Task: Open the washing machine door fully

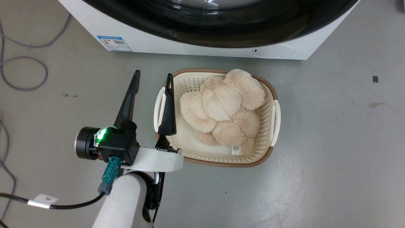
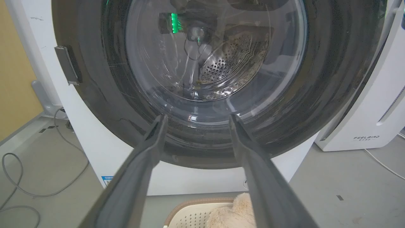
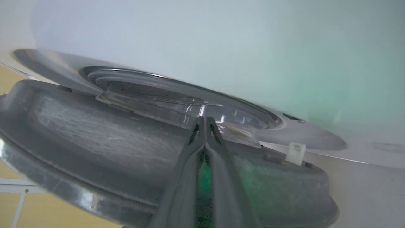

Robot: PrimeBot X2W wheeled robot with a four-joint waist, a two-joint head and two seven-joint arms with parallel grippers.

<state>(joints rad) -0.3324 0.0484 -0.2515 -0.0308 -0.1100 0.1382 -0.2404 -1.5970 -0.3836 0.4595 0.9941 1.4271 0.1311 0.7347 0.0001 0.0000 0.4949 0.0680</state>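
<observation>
1. Machine (image 1: 152, 44): white, standing on a grey floor. We see its lower front in the head view.

2. Door (image 2: 316, 104): round, black and glossy with a glass bowl, and the steel drum shows through it. In the right wrist view its grey inner face (image 3: 95, 133) stands off the white front at a narrow angle. We judge it ajar and well short of fully open.

3. Basket (image 1: 221, 161): cream with a brown rim, on the floor just before the machine. It probably waits there for loading.

4. Toy (image 1: 224, 104): beige plush, lying in the basket.

5. Left gripper (image 1: 153, 75): its fingers are spread and hold nothing. It hovers by the basket's left handle and points at the door's lower half, apart from it. We take it as idle.

6. Right gripper (image 3: 205, 119): its fingers are pressed together with nothing between them. The tips sit at the inner face beside the bowl's base, which looks placed to push the door outward. We cannot tell if they touch it.

7. Tab (image 2: 67, 65): grey, on the door's edge, likely the latch.

8. Cable (image 1: 28, 74): grey, looped on the floor left of the machine.
</observation>
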